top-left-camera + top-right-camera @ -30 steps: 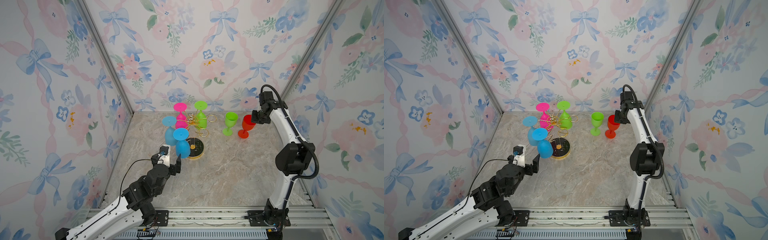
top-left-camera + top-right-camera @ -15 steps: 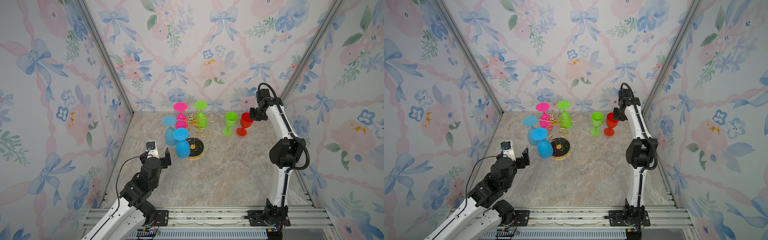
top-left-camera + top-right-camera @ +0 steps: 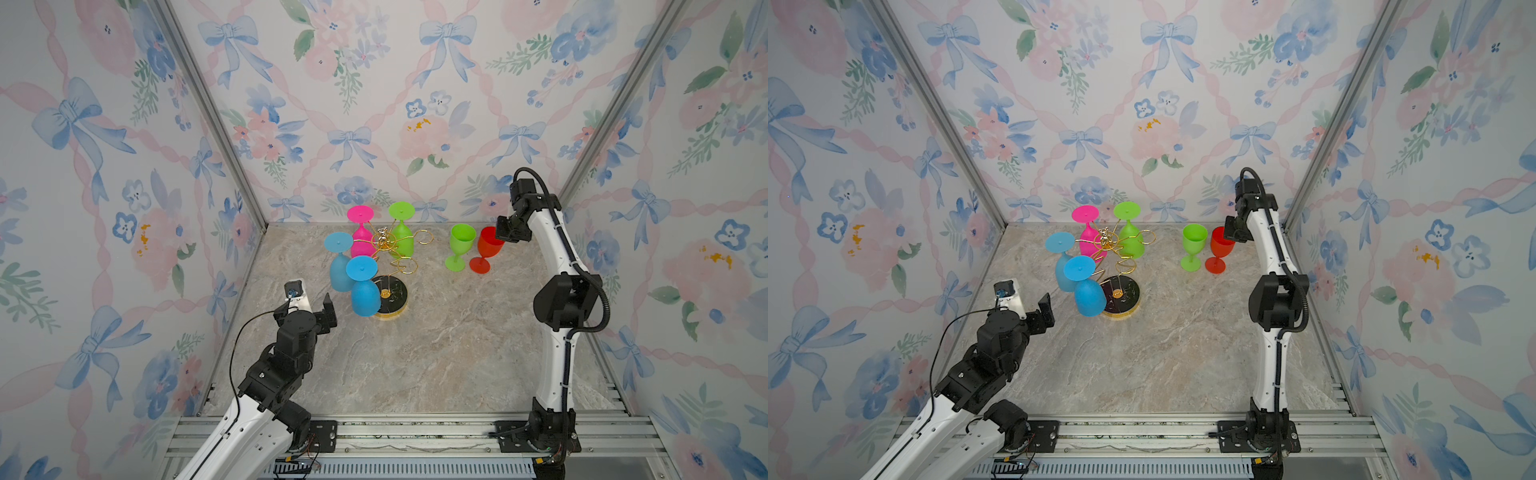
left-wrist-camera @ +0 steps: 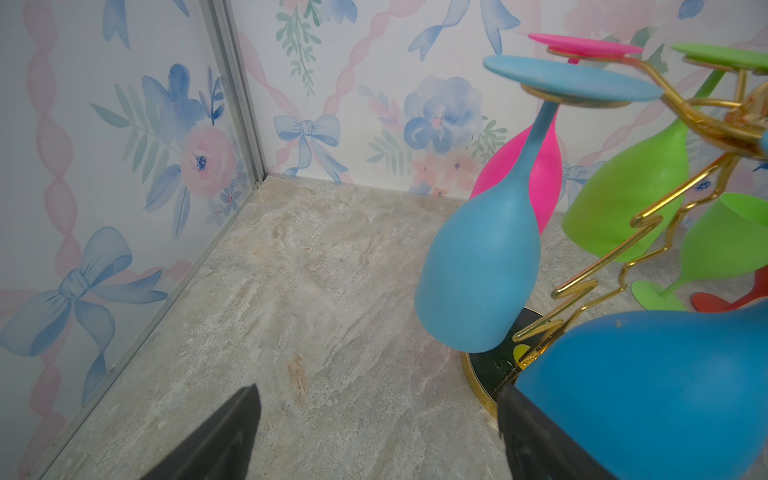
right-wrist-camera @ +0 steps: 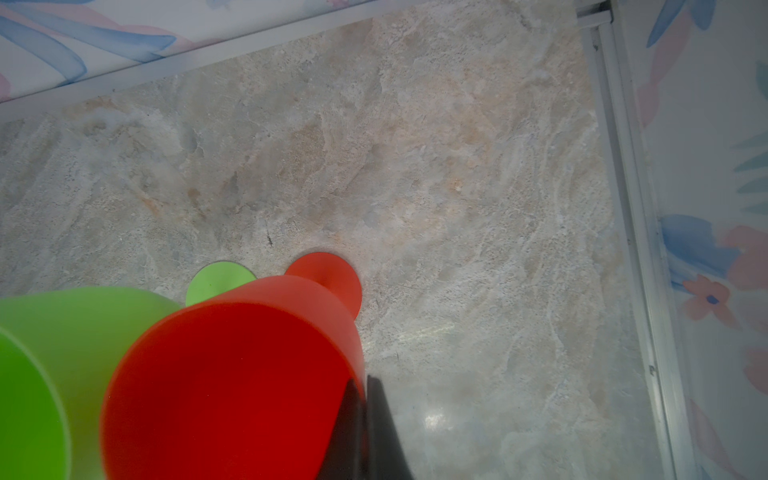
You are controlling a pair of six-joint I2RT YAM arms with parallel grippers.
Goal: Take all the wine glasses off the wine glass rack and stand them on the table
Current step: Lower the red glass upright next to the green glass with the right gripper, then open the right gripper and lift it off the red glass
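**mo_77:** Quick check on the left gripper [image 4: 376, 395] versus the wine glass rack [image 3: 384, 245]?

**tink:** Hovering high over the surface [image 3: 436, 353], just left of the rack in both top views. Spread wide apart, holding nothing. Closest to the front blue wine glass [image 3: 365, 297], the nearest one hanging there. Right up against one finger in the left wrist view, so can't tell about actual contact. Looks like a small gap in the top views though.

**mo_77:** And the right gripper [image 5: 362, 386]?

**tink:** Off toward the back right corner, well apart from the rack. Pinched together on the rim of the red wine glass [image 3: 488, 247], one finger inside the bowl and one outside. Red one upright, foot down on the surface, just beside the upright green wine glass [image 3: 461, 239].

**mo_77:** Headcount?

**tink:** Six wine glasses total.
- Four hanging upside down on the rack:
  - two blue, meaning the front one plus a paler back blue wine glass [image 3: 340, 276]
  - one pink wine glass [image 3: 360, 245]
  - one hanging green wine glass [image 3: 403, 245]
- Two standing off the rack on the surface: one green, one red.

One rack, gold wire on a round black gold-rimmed base [image 3: 392, 291], toward the back middle of the surface. Two gold rings [image 3: 424, 237] carrying nothing, on the side facing the upright pair. Two grippers.
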